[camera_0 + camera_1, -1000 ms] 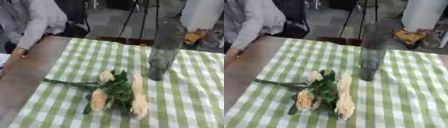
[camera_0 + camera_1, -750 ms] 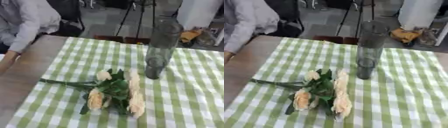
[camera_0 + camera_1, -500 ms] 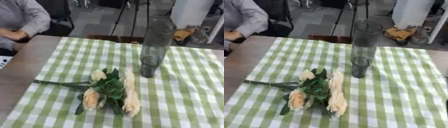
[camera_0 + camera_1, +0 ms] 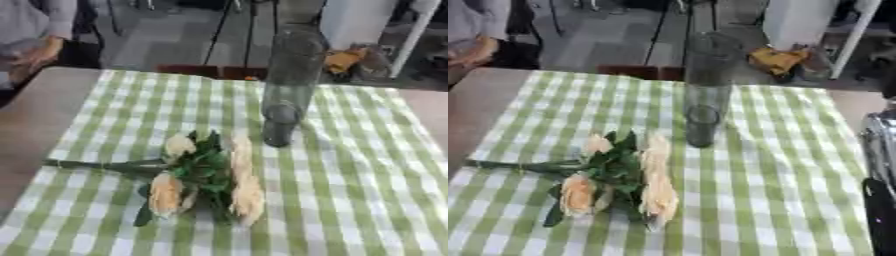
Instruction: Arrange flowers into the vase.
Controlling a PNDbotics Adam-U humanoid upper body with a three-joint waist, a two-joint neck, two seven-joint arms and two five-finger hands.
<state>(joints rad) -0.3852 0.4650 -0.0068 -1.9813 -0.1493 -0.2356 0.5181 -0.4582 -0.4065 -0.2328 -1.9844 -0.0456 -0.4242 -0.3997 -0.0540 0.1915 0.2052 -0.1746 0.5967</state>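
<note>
The flowers (image 4: pixel 614 172) are lying flat, stems pointing left, blooms toward the right, just short of the upright vase (image 4: pixel 704 90). My right arm (image 4: pixel 879 170) is showing at the right edge, nearer; neither hand is showing, so I cannot tell their state.

Both views are blurred; the right arm (image 4: pixel 879 165) is cut off by the edge, its hand unseen

Only a strip of the robot's right arm (image 4: pixel 878 175) shows, beside the green-checked cloth's (image 4: pixel 780 165) right border: a glossy silver rounded casing above, a black section below. No hand is visible.
</note>
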